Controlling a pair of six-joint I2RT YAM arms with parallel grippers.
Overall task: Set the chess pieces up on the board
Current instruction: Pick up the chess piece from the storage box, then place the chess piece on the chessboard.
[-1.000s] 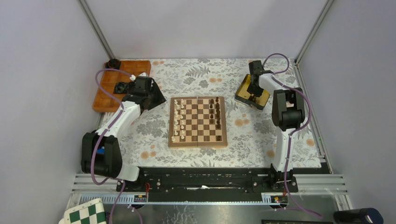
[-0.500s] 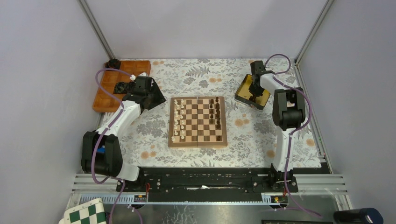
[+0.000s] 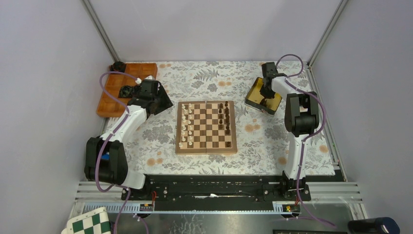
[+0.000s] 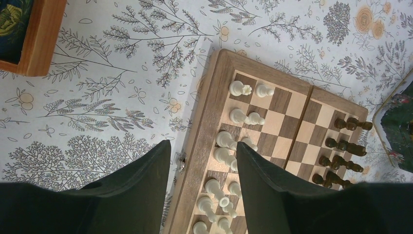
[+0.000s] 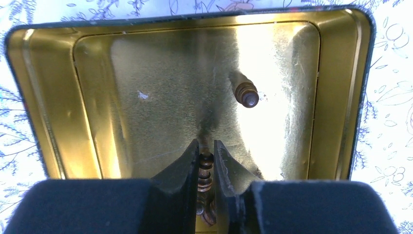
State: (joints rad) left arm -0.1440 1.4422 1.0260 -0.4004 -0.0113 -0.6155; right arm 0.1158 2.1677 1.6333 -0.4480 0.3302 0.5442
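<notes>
The board (image 3: pixel 206 126), cream and dark chess pieces (image 4: pixel 237 115) along opposite edges; gold tin (image 5: pixel 160 87) beside it, a few loose dark pieces (image 5: pixel 245 93) inside; left gripper (image 4: pixel 203 146) spread and empty over the board's edge; right gripper (image 5: pixel 206 146) clenched on a dark chessman (image 5: pixel 206 168) in the tin (light, rigid, smooth turned wood, probably slippery; best gripped at the narrow stem).

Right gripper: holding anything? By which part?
Yes. The right gripper is shut on a dark brown chess piece, pinching its ribbed stem, over the gold tin. The left gripper is open and empty.
</notes>
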